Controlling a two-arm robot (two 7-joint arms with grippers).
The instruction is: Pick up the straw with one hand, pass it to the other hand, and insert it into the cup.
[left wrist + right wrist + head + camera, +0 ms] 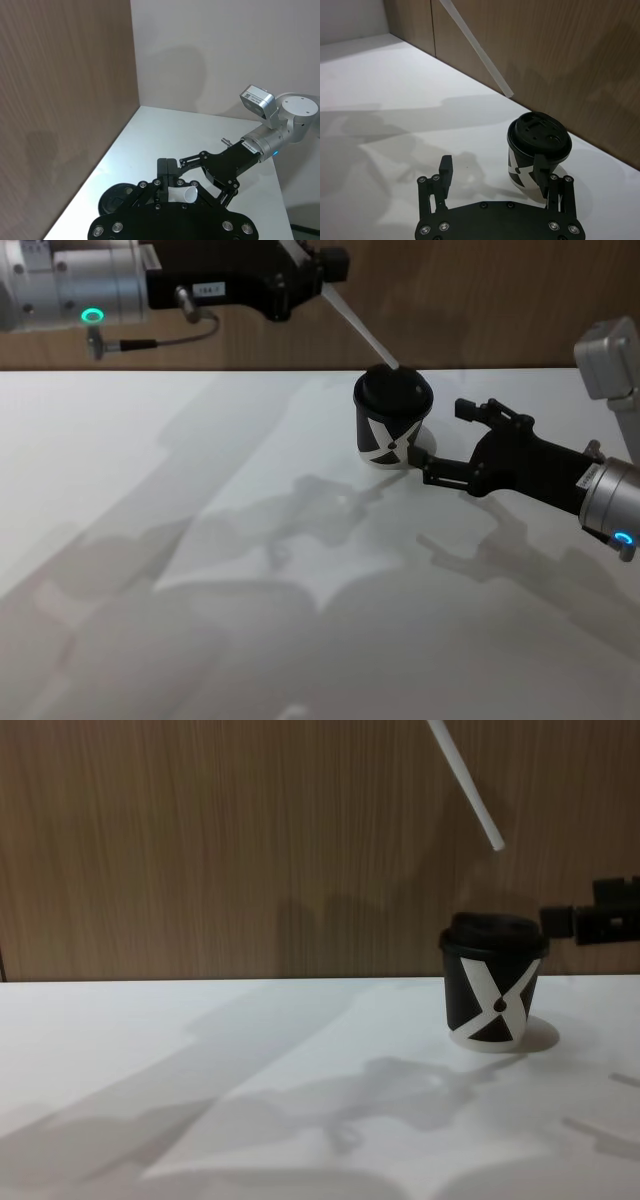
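The black cup [392, 430] with a white X pattern and a domed lid stands upright on the white table, also seen as cup [492, 988] and cup [538, 150]. My left gripper [305, 268] is high at the back, shut on the white straw [350, 318]. The straw [465, 785] slants down, and its lower tip hangs a little above the lid without touching it. My right gripper [447, 443] stands open just right of the cup, low over the table, holding nothing. In the right wrist view one finger [540, 167] overlaps the cup's side.
A wood-panelled wall [200, 840] runs close behind the cup along the table's [200, 540] far edge. In the left wrist view the cup lid [117, 197] lies below the left gripper [167, 167], with the right gripper [220, 172] beyond it.
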